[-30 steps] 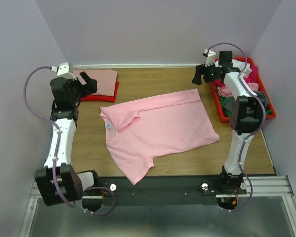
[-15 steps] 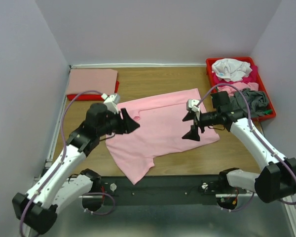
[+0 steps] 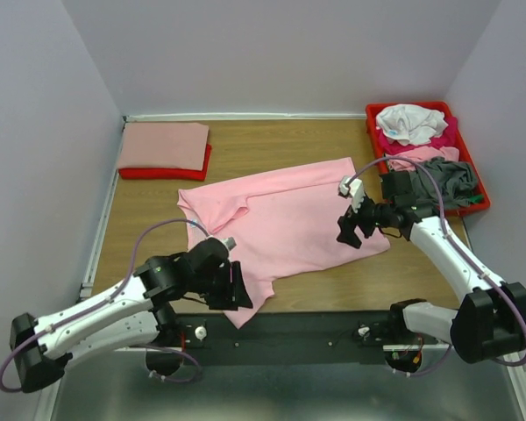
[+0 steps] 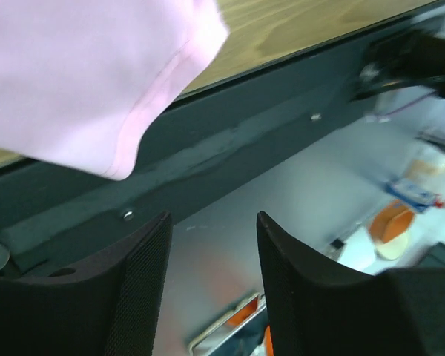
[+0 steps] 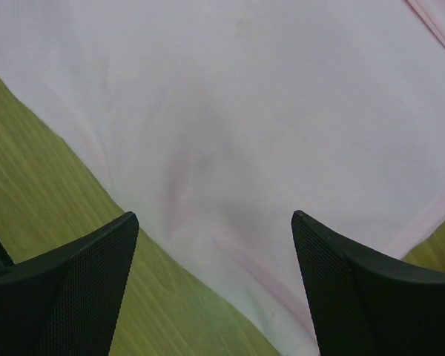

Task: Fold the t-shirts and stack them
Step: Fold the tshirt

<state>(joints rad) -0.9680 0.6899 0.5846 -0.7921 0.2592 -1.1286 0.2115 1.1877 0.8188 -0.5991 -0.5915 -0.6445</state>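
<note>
Since half a second ago the left arm (image 3: pixel 96 316) has swung down from the collar side of the shirt to the near edge. The right arm (image 3: pixel 447 250) has drawn its wrist a little outward toward the right hem. The light pink t-shirt (image 3: pixel 289 219) has not shifted. My left arm now lies low and almost flat, stretched from the near left corner toward the middle. Its wrist is over the near sleeve, where the cloth spills off the tabletop (image 3: pixel 245 145) onto the dark rail (image 4: pixel 245 148). In the left wrist view the left jaws stand partly apart with nothing between them, and the sleeve's rounded corner lies just beyond their tips. My right arm reaches up and inward from its base, elbow out to the right, wrist tipped down over the cloth close to its right edge. The right jaws are spread wide above pink cloth, with bare wood showing to either side. I cannot tell whether the tips touch the cloth. The shirt lies flat in the middle of the tabletop, its long axis running left to right with the right end angled slightly toward the far wall. The collar points left and the hem right. One sleeve is folded in at the far left and the other points at the near edge. In the far left corner a folded salmon t-shirt (image 3: pixel 164 145) rests on a folded red t-shirt (image 3: pixel 162 172). At the far right the red tray (image 3: pixel 410 104) holds a white t-shirt (image 3: pixel 410 121), a magenta t-shirt (image 3: pixel 393 139) and a grey t-shirt (image 3: pixel 447 180), all bunched.
</note>
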